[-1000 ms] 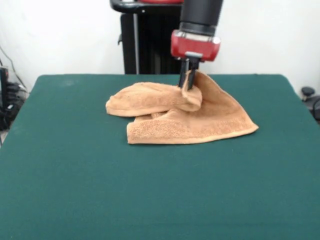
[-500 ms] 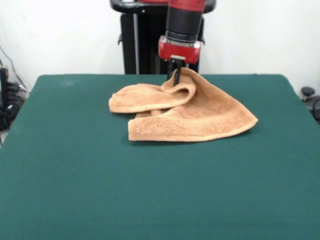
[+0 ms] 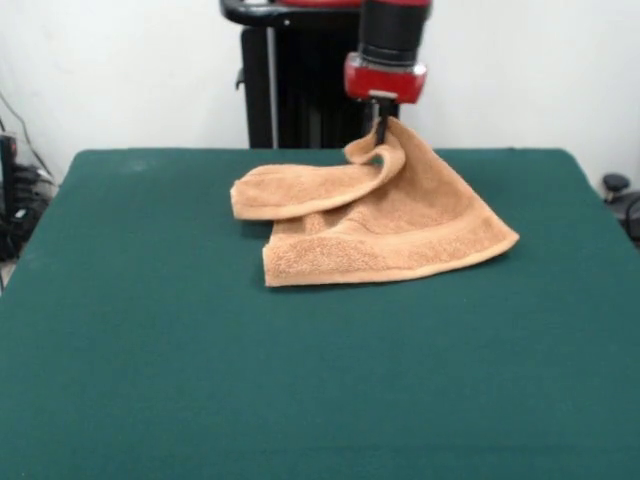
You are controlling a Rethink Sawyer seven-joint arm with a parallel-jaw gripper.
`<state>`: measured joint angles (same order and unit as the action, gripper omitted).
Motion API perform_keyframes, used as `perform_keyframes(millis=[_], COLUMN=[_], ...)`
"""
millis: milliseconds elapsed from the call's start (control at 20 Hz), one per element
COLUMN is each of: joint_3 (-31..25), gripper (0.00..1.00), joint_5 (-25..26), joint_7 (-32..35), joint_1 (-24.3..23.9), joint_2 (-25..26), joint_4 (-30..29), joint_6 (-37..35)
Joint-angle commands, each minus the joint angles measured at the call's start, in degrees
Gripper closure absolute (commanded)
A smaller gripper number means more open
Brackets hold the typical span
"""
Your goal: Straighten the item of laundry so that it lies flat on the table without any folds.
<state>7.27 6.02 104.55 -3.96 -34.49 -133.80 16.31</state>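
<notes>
Orange-tan terry cloth is what I see first: the towel sits a little right of the middle of the bench, toward its far half, and it is not flat. Its upper point is lifted off the surface and pinched by the fingers, which are closed tight on that raised bit of cloth. From there the fabric falls in a sloping sheet down to the right, ending in a corner that rests on the green surface at the right. A long fold rolls out to the left from the held point, lying over the lower layer and ending in a rounded lobe at the left. Beneath it a woven band runs along the near edge, which lies on the bench from the near left corner to the right corner.

Above the towel I see the red wrist housing and the black arm section over it. The dark green felt surface spreads wide on every side of the cloth. Behind it stand a white wall and the black pedestal.
</notes>
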Motion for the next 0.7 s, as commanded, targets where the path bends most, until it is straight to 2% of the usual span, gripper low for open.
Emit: perform_keyframes(millis=[50, 400, 700], joint_3=[-10.0, -11.33, -12.76], gripper=[1.0, 1.0, 1.0], joint_5=[-9.98, -17.96, -21.37], joint_7=[20.12, 20.86, 20.97], joint_1=[6.06, 10.12, 11.8], joint_2=[-2.72, -1.96, -0.67], joint_4=[-2.23, -0.78, -0.93], joint_6=[-4.22, -4.07, -2.14])
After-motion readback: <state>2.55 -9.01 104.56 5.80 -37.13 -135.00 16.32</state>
